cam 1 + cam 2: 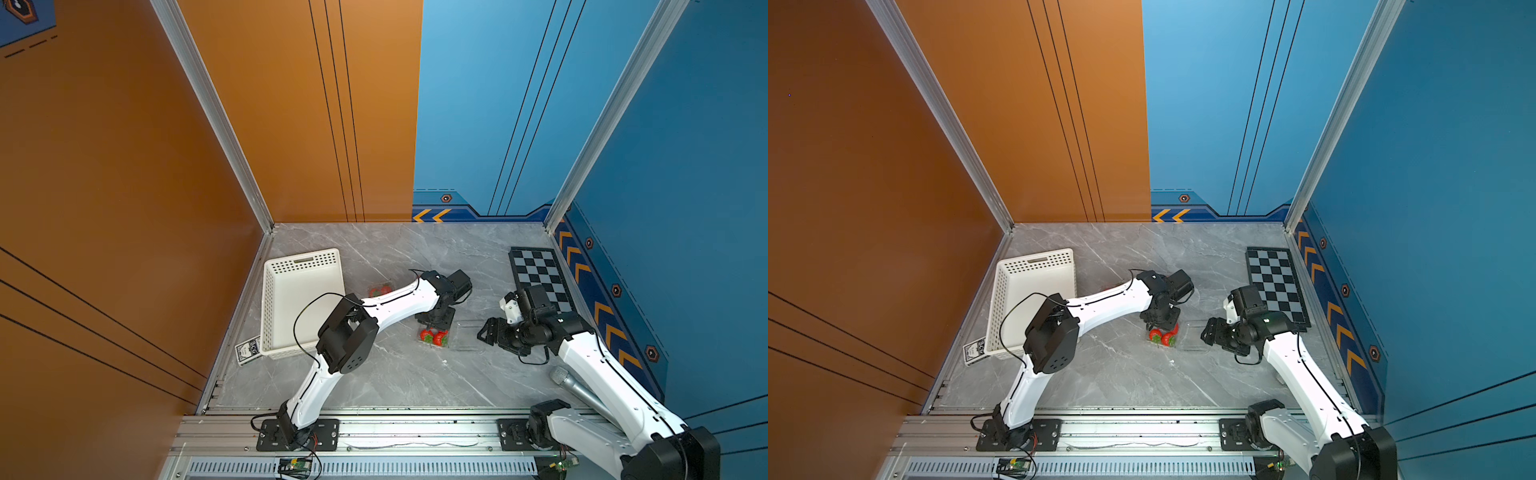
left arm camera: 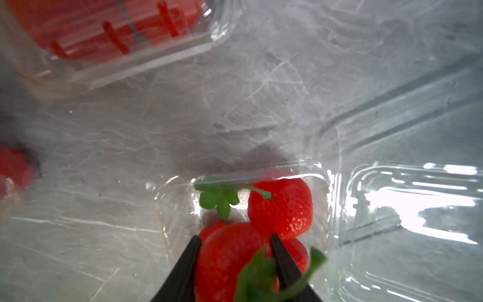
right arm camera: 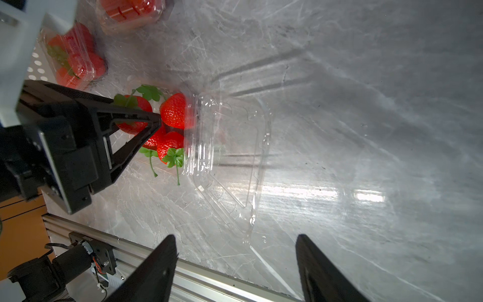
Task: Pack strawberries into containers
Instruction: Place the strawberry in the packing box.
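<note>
An open clear container (image 2: 177, 188) sits mid-table with its lid (image 3: 235, 157) folded flat beside it. Red strawberries (image 1: 434, 336) (image 1: 1163, 336) lie in its tray, one of them plain in the left wrist view (image 2: 282, 209). My left gripper (image 2: 235, 237) (image 1: 434, 322) points down into this tray, shut on a strawberry (image 2: 227, 256) that rests against the others. My right gripper (image 3: 235, 236) (image 1: 486, 332) hovers open and empty just right of the lid. Two closed containers (image 3: 130, 13) (image 3: 73, 57) holding strawberries stand further left.
A large white perforated basket (image 1: 303, 259) stands at the left with a card deck (image 1: 248, 351) at its near corner. A chessboard (image 1: 540, 276) lies along the right wall. A microphone (image 1: 577, 390) lies near the front right, by the right arm.
</note>
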Motion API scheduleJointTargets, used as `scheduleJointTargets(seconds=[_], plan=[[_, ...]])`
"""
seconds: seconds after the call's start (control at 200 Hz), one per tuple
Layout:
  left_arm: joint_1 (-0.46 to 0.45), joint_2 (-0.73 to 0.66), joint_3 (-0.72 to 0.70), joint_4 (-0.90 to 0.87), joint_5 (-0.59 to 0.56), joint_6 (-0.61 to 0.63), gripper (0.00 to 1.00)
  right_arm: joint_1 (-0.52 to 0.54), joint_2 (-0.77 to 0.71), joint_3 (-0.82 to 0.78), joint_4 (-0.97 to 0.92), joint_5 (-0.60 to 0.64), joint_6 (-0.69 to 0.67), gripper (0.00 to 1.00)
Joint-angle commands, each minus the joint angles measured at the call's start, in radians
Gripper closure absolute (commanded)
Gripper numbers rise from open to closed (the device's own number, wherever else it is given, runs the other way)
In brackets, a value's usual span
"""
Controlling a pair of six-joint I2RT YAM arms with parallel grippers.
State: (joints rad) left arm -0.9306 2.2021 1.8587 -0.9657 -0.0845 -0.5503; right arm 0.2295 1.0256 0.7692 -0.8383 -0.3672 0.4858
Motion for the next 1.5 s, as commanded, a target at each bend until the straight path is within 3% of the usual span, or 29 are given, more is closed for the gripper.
scheduleJointTargets(seconds=[0.0,0.165,0.465,1.171,1.497], plan=[[0.002,0.013,0.013,-0.024,0.012,0.004,0.66,-0.008,-0.012,-0.013,-0.036,-0.007,-0.021,0.26],[0.003,0.005,0.005,-0.025,0.005,0.003,0.57,-0.009,-0.005,-0.013,-0.037,-0.008,-0.021,0.25],[0.009,-0.010,-0.015,-0.024,-0.010,0.000,0.51,-0.008,-0.003,-0.013,-0.038,-0.015,-0.023,0.25],[0.019,-0.097,-0.053,-0.024,-0.068,-0.011,0.51,0.011,0.011,-0.003,-0.038,-0.032,-0.008,0.22],[0.066,-0.249,-0.175,-0.023,-0.132,-0.042,0.50,0.024,-0.007,-0.003,-0.053,-0.017,0.018,0.17]])
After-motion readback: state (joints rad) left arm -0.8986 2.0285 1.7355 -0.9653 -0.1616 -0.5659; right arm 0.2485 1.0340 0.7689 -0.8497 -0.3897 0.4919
